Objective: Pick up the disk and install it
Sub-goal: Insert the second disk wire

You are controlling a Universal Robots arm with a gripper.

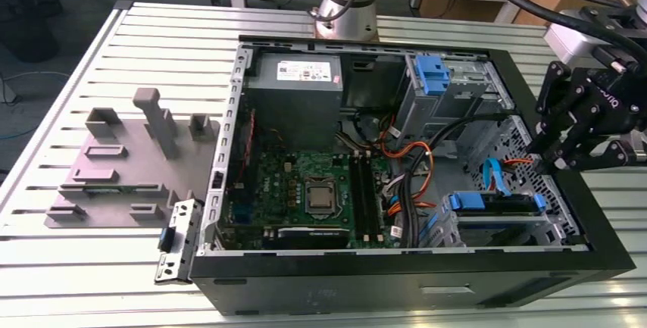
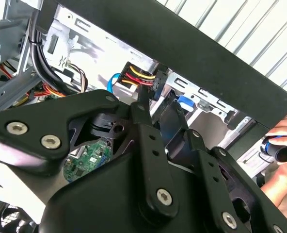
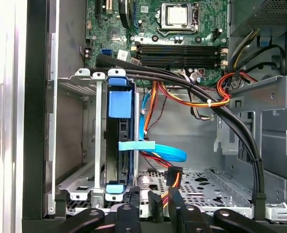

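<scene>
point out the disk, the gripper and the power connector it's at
disk [image 3: 120, 150]: first wrist view, dark edge between its blue tabs, in the bay.
gripper [image 3: 159, 204]: first wrist view, between the fingertips.
power connector [image 3: 174, 175]: first wrist view, plug body.

Even, bright overhead light; glare on slatted table [image 1: 71, 267]; case interior [image 1: 303, 161] dimmer; gripper linkage [image 2: 148, 145] close, perhaps slightly soft.

A: Any room beside the disk [image 3: 120, 145] in its cage [image 3: 80, 141]?
B: Yes, an empty slot; orange and blue cables [image 3: 158, 145] and black cable bundles [image 3: 231, 121] run outside the cage.
</scene>
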